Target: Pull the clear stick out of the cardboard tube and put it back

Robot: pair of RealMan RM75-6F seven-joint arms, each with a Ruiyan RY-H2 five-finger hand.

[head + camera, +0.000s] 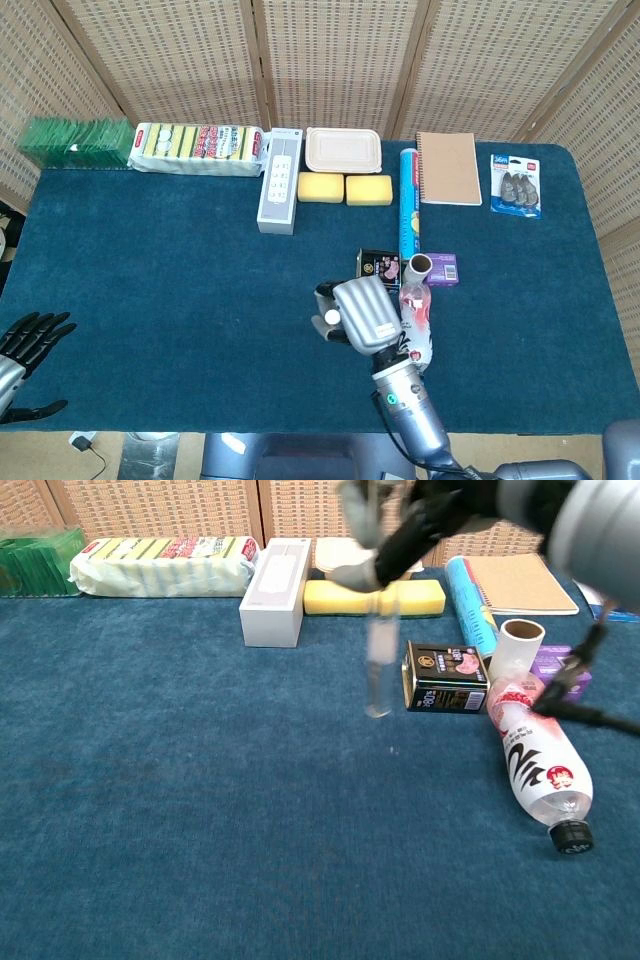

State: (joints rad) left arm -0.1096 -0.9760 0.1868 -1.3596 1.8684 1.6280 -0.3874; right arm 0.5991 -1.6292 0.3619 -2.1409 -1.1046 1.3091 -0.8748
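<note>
Holding the clear stick (379, 665) pulled free, your right hand (360, 313) must now return it to the cardboard tube (520, 645).

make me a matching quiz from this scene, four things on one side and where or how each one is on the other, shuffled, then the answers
Things
1. clear stick
2. cardboard tube
3. plastic bottle
4. left hand

Places or states
A. lying on its side on the blue cloth
B. open, holding nothing, at the table's near left corner
C. held above the cloth by the right hand, hanging nearly upright
D. standing upright beside the purple box

Pairs: 1-C, 2-D, 3-A, 4-B
</note>
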